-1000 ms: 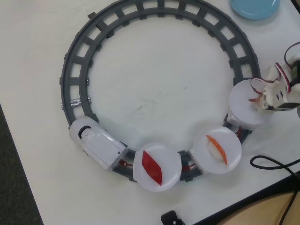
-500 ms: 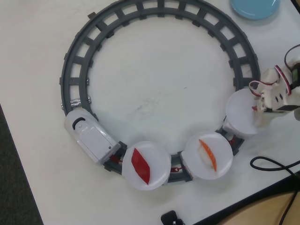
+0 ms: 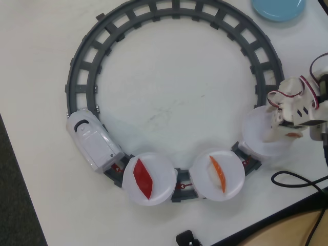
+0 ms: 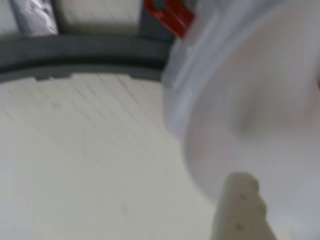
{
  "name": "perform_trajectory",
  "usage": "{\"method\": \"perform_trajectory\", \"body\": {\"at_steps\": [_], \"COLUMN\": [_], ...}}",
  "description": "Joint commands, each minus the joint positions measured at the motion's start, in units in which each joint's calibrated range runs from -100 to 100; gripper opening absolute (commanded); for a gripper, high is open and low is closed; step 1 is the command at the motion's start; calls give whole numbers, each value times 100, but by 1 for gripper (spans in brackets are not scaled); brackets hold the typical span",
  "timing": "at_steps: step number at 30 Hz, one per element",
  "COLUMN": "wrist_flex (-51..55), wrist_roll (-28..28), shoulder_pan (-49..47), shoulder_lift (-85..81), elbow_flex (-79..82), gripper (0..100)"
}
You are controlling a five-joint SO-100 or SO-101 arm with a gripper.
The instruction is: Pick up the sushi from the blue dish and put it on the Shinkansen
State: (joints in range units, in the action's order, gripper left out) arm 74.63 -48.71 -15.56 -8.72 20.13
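Overhead view: the robot arm's white claw [image 3: 288,134] hangs over the right edge of the rearmost round white plate [image 3: 259,134] of the white toy Shinkansen train [image 3: 93,146], with a small reddish-orange-topped toy sushi [image 3: 293,135] showing at its tip; whether the claw is clamped on the piece or has let it go cannot be told. The piece sits at the plate's outer rim, under the claw. Far to the claw's left, the train's rounded nose rests on the grey ring-shaped plastic track [image 3: 174,13] laid on the white table [image 3: 174,87]. Between nose and claw ride two more plate cars, the farther one carrying a broad deep-red diamond-shaped piece [image 3: 142,178], the nearer one a plain orange-topped piece [image 3: 217,173]. The round light-blue plastic dish [image 3: 278,8] lies well above the claw at the frame's top edge. A black cable [image 3: 297,179] loops just below the claw. In the blurred wrist view, a pale claw finger [image 4: 242,212] points up at a white plate [image 4: 260,110] beside the grey track [image 4: 80,52]
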Motion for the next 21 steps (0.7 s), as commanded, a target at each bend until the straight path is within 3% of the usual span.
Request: {"method": "perform_trajectory", "body": {"at_steps": [1,6,11,21], "wrist_flex": [-638,-2204,-2829,-2820], "wrist_roll": [786,2385,3869,5012], "shoulder_pan": [-170,-46,1212,4496], "shoulder_lift": [-185,-243,-268,-1429], "elbow_flex": [-639,-1034,-1519,-460], "gripper": [26,26,27,26]}}
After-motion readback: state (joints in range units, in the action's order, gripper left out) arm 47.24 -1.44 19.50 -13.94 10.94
